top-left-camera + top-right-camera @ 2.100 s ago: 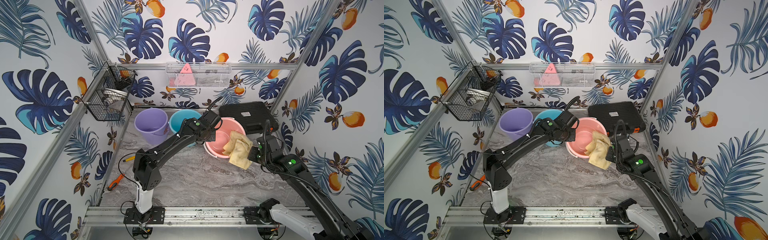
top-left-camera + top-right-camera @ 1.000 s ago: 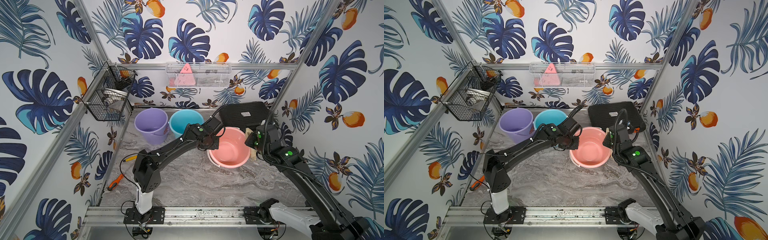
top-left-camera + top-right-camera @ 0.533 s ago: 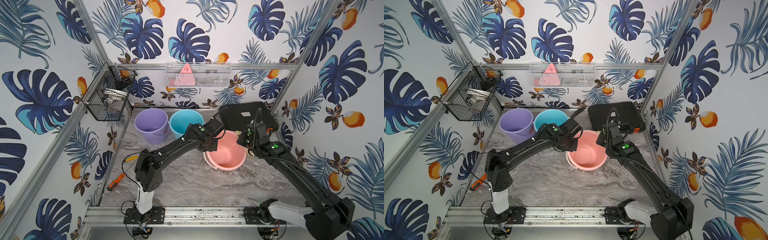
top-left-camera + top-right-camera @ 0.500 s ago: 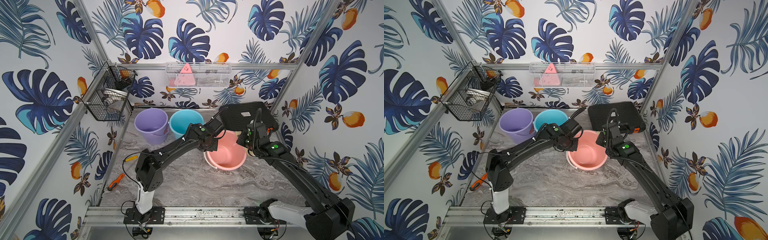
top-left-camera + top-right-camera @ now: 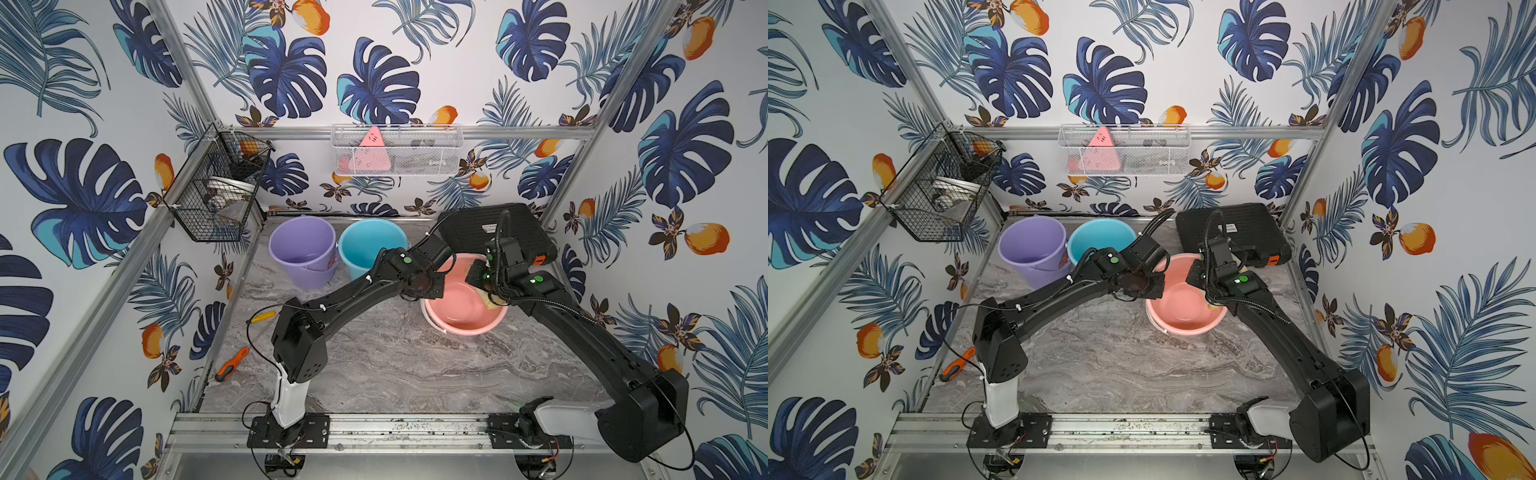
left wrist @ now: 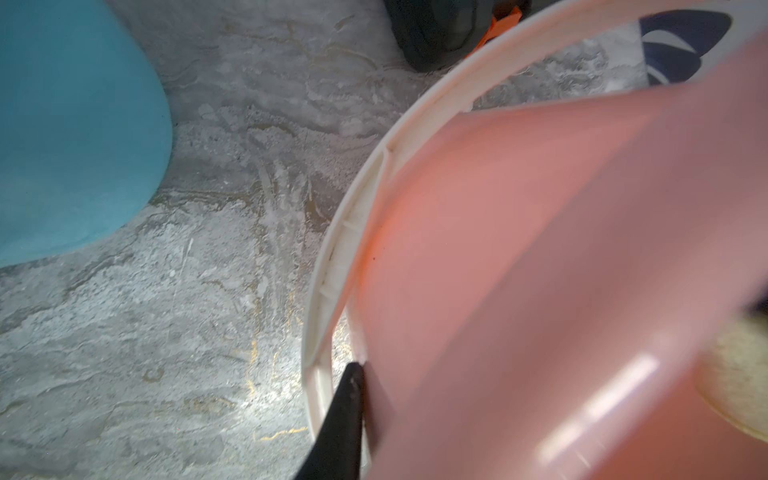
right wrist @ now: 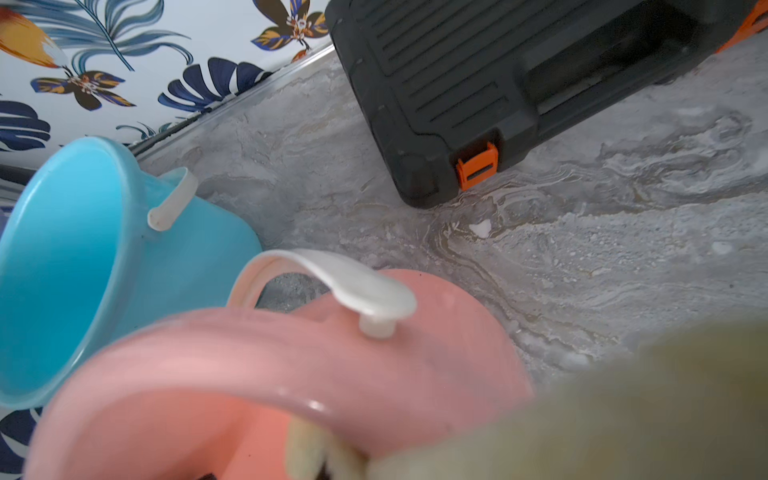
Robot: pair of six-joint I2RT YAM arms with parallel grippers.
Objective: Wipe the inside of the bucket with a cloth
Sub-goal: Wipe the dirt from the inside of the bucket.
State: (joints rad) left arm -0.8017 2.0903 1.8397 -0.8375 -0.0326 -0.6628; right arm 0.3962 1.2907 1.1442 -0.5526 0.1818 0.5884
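- Bucket first: I have the pink bucket [image 5: 461, 318] on the marble table [image 5: 395, 374], near the blue bucket [image 5: 372, 245] and just in front of the black case [image 5: 490, 228]. It looks tipped, with its mouth turned toward my overhead camera.
- On the side nearest the blue bucket, my left gripper [image 6: 365, 376] is clenched on the pink bucket's rim. In the left wrist view one black finger [image 6: 345, 411] lies outside the wall, squeezed between it and the white handle [image 6: 332, 270]. The other finger is out of sight.
- On the case side, my right gripper [image 5: 489, 296] reaches down into the bucket's mouth, jaws clamped tight on the cloth [image 5: 493, 305].
- From above I only get a pale tan patch of that cloth against the inner wall, tucked under the right wrist.
- In the right wrist view the cloth is a blurred tan mass filling the near corner, with one fold hanging just inside the rim.
- The left wrist view catches a yellowish bit of it low inside the bucket.
- The purple bucket [image 5: 301, 249] stands just beside the blue one along the back wall.
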